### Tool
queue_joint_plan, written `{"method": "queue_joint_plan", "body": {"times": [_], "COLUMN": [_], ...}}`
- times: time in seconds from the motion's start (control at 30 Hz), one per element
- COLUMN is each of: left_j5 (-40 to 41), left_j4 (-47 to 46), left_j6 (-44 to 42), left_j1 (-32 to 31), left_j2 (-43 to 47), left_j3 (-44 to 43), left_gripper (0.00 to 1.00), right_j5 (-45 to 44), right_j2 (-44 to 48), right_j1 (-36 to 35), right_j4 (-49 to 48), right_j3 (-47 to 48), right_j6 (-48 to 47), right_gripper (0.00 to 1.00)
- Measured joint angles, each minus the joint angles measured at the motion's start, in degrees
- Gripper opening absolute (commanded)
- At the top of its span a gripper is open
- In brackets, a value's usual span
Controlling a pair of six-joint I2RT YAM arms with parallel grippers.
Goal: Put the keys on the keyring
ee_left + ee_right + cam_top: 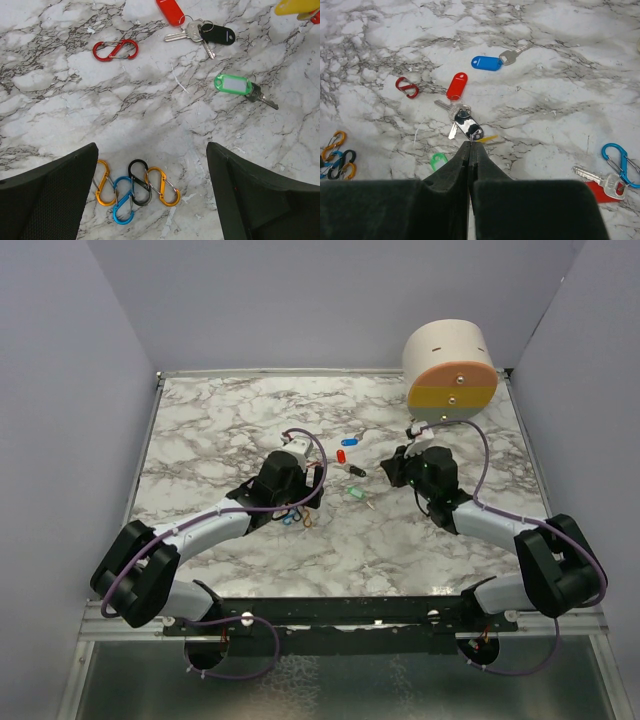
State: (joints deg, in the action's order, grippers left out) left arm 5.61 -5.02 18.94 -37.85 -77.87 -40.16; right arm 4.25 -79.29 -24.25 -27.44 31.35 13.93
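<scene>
My left gripper [152, 152] stands wide open, one black finger [50, 197] on each side of the keyring [132, 190]. The keyring is a bunch of linked S-shaped carabiner clips in orange, blue and black, lying flat on the white marble-patterned table [60, 100]. The clips sit side by side in a row across the gap, each with its long axis pointing away from me. The leftmost orange clip lies right against my left finger; I cannot tell whether they touch.

Farther out is the green-tagged key [232, 83]. Its oval plastic tag lies lengthwise across my view, and its short metal shaft points right and slightly back toward me. A lone red S-shaped clip [115, 50] also lies lengthwise across, well apart from the bunch.

My right gripper [470, 146] is closed, its fingers pressed together with no gap. A thin yellow sliver [487, 138] shows just beside its tip; I cannot tell whether I am pinching it. Just ahead lie the black-tagged key [468, 126] and the red-tagged key [457, 86], whose tag slants away and to the right. Beyond them the blue-tagged key [487, 63] lies across, its silver blade pointing right and away.
</scene>
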Motion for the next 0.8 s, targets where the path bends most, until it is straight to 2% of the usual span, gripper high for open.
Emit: {"method": "queue_joint_plan", "body": {"times": [0.1,0.3,0.4,0.6,0.8], "left_j5": [0.02,0.0,0.09,2.71,8.22], "left_j4": [0.37,0.46,0.5,1.7,4.11], "left_j6": [0.04,1.14,2.19,4.9,7.72], "left_j1": [0.0,0.0,0.0,0.0,0.0], "left_j2": [0.0,-0.31,-0.33,0.22,1.49], "left_j3": [0.0,0.24,1.11,4.04,5.66], "left_gripper": [0.86,0.67,0.61,0.62,0.67], "right_j5": [2.36,10.29,13.46,16.44,17.38], "right_j2": [0.0,0.04,0.26,1.2,1.97], "right_j1": [0.0,0.0,-0.04,-0.2,-0.46], "right_j4": [-0.96,-2.62,-2.95,-2.95,-2.75], "right_j3": [-0.02,-0.02,-0.02,-0.02,-0.02], "right_j6": [-0.46,-0.76,-0.76,-0.79,-0.76], "right_gripper": [0.01,0.01,0.01,0.01,0.01]}}
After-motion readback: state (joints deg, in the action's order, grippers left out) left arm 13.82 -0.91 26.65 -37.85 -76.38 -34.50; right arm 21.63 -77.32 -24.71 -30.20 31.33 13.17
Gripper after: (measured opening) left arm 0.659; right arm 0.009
